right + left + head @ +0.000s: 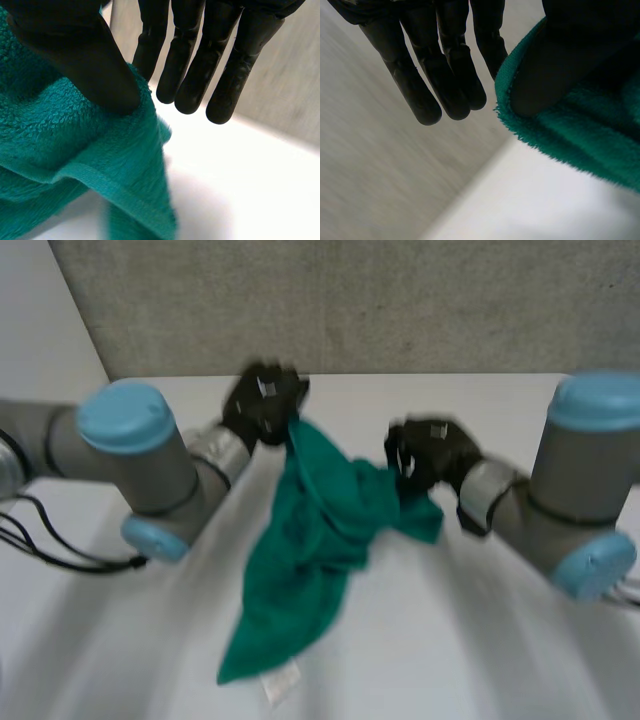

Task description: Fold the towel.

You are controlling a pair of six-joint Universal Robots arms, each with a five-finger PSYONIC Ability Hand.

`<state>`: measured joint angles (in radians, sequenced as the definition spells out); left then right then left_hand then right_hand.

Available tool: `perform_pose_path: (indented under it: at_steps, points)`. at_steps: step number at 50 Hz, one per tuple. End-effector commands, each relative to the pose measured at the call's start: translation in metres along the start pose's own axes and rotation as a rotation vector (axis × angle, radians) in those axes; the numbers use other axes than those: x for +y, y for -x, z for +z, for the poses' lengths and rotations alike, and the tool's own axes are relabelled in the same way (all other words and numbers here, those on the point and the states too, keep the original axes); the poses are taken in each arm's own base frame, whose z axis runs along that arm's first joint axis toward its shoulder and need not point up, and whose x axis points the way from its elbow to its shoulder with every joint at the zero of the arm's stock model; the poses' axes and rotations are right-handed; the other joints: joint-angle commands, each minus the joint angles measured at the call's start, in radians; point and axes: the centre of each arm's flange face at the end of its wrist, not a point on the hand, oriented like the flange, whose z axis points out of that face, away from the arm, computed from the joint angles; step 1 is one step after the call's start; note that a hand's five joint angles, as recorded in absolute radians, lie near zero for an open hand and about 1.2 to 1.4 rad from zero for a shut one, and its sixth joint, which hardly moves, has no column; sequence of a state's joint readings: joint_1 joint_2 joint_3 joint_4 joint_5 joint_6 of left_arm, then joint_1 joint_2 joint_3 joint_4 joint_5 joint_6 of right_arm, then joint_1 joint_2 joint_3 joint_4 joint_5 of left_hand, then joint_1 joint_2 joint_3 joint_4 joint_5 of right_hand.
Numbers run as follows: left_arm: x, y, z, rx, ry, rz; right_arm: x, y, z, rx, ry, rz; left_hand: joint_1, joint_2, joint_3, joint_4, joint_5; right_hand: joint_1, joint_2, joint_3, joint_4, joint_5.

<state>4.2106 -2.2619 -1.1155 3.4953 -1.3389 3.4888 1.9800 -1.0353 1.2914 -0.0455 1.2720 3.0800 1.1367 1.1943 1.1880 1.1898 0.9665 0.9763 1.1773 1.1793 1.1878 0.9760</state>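
Note:
The green towel hangs crumpled between my two hands, and its lower end trails on the white table. My left hand holds the towel's top corner at the back. In the left wrist view its thumb pinches the towel's hem while the fingers stay straight. My right hand grips the towel's right-hand edge. There the thumb presses on the towel beside the straight fingers.
A white label sticks out at the towel's lowest tip near the table's front. A grey wall stands behind the table's far edge. Both arms reach in from the sides.

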Motion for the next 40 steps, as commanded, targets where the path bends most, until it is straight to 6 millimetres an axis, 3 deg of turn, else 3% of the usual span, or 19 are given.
perform_pose_path:
  at_steps: [1,2,3,5,7,10,14,15,18,19,22,24,25,26,27,31,35,40]
  points:
    - [-0.131,0.056,0.0,-0.187,-0.364,0.088,-0.141,-0.027,-0.002,0.172,-0.452,-0.108,0.26,0.202,0.208,0.207,0.255,0.42,0.219,0.217,0.208,0.246]
    - [-0.143,0.061,-0.003,-0.21,-0.394,0.094,-0.158,-0.026,-0.008,0.18,-0.511,-0.122,0.26,0.202,0.208,0.207,0.255,0.42,0.219,0.217,0.208,0.246]
    - [-0.154,0.066,-0.007,-0.234,-0.422,0.099,-0.186,-0.022,-0.022,0.178,-0.621,-0.148,0.26,0.202,0.208,0.207,0.255,0.42,0.219,0.217,0.208,0.246]
    - [-0.18,0.076,-0.019,-0.29,-0.477,0.105,-0.208,-0.018,-0.036,0.176,-0.698,-0.168,0.26,0.202,0.208,0.207,0.255,0.42,0.219,0.217,0.208,0.246]
    - [-0.191,0.081,-0.032,-0.32,-0.487,0.101,-0.221,-0.011,-0.049,0.152,-0.741,-0.188,0.26,0.202,0.208,0.207,0.255,0.42,0.219,0.217,0.208,0.246]
    - [-0.193,0.08,-0.043,-0.322,-0.475,0.101,-0.222,-0.007,-0.053,0.126,-0.736,-0.195,0.26,0.202,0.208,0.207,0.255,0.42,0.219,0.217,0.208,0.246]
    - [-0.173,0.067,-0.06,-0.299,-0.392,0.084,-0.194,-0.002,-0.049,0.06,-0.593,-0.178,0.26,0.202,0.208,0.207,0.255,0.42,0.219,0.217,0.208,0.246]
    - [-0.159,0.06,-0.066,-0.281,-0.344,0.076,-0.179,-0.001,-0.048,0.048,-0.525,-0.165,0.26,0.202,0.208,0.207,0.255,0.42,0.219,0.217,0.208,0.246]
    - [-0.132,0.047,-0.074,-0.248,-0.259,0.062,-0.163,0.0,-0.046,0.039,-0.453,-0.152,0.26,0.202,0.208,0.207,0.255,0.42,0.219,0.217,0.208,0.246]
    - [-0.123,0.042,-0.076,-0.233,-0.226,0.055,-0.146,0.001,-0.043,0.03,-0.386,-0.14,0.26,0.202,0.208,0.207,0.255,0.42,0.219,0.217,0.208,0.246]
    - [-0.083,0.023,-0.087,-0.183,-0.1,0.032,-0.108,0.002,-0.037,0.025,-0.255,-0.124,0.26,0.202,0.208,0.207,0.255,0.42,0.219,0.217,0.208,0.246]
    - [-0.048,0.008,-0.093,-0.146,0.009,0.014,-0.072,-0.001,-0.029,0.028,-0.146,-0.123,0.26,0.202,0.208,0.207,0.255,0.42,0.219,0.217,0.208,0.246]
    - [-0.048,0.008,-0.094,-0.146,0.01,0.014,-0.072,-0.001,-0.029,0.028,-0.145,-0.123,0.26,0.202,0.208,0.207,0.255,0.42,0.219,0.217,0.208,0.246]
    - [-0.036,0.003,-0.095,-0.131,0.046,0.008,-0.04,-0.002,-0.024,0.025,-0.047,-0.129,0.26,0.202,0.208,0.207,0.255,0.42,0.219,0.217,0.208,0.246]
    - [0.0,-0.011,-0.103,-0.099,0.166,-0.007,-0.03,-0.002,-0.023,0.021,-0.017,-0.131,0.26,0.202,0.208,0.207,0.255,0.42,0.219,0.217,0.208,0.246]
    - [0.039,-0.028,-0.119,-0.062,0.358,-0.009,0.008,-0.01,-0.026,0.026,0.1,-0.133,0.26,0.202,0.208,0.207,0.255,0.42,0.219,0.217,0.208,0.246]
    - [0.055,-0.035,-0.138,-0.046,0.526,-0.002,0.026,-0.019,-0.032,0.039,0.159,-0.136,0.26,0.202,0.208,0.207,0.255,0.42,0.219,0.217,0.208,0.246]
    - [0.05,-0.04,-0.158,-0.02,0.622,-0.001,0.03,-0.02,-0.039,0.044,0.175,-0.163,0.26,0.202,0.208,0.207,0.255,0.42,0.219,0.217,0.208,0.246]
